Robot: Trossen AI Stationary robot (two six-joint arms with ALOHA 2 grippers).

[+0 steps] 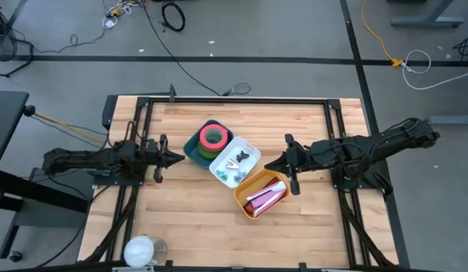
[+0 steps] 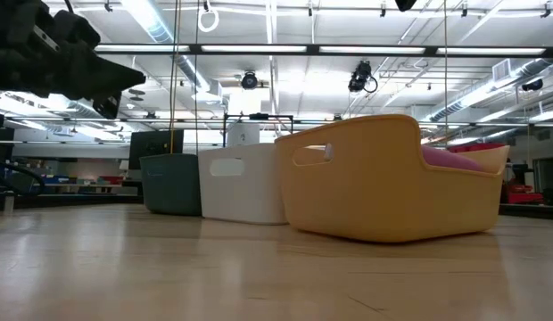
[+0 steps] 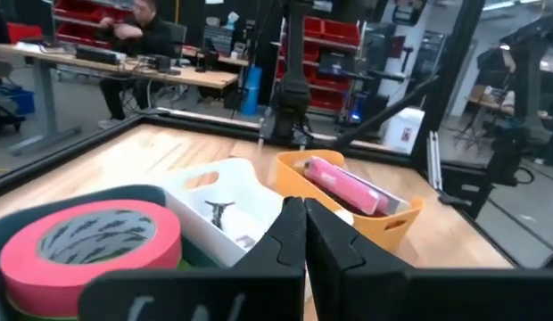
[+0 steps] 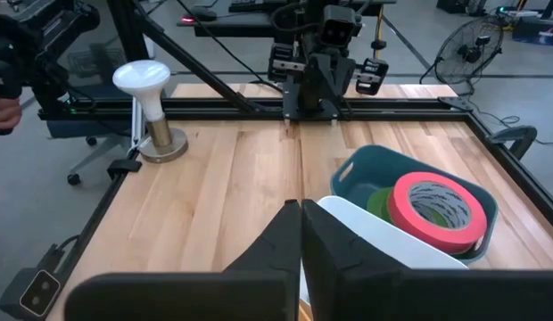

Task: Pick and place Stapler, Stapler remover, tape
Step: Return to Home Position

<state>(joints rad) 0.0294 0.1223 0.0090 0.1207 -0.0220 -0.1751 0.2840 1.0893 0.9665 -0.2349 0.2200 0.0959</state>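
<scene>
Three bins stand side by side mid-table. The teal bin holds a pink tape roll lying on a green roll. The white bin holds small stapler removers. The yellow bin holds a pink stapler. My left gripper hovers left of the teal bin, shut, with nothing in it, pointing level at the bins; its wrist view shows the tape and the stapler ahead. My right gripper hangs shut above the yellow bin's far corner, holding nothing.
A white round-headed object on a metal base stands at the near left corner. Black frame rails run along the table's edges. Bare wood lies in front of the bins. A person sits at a desk beyond the table.
</scene>
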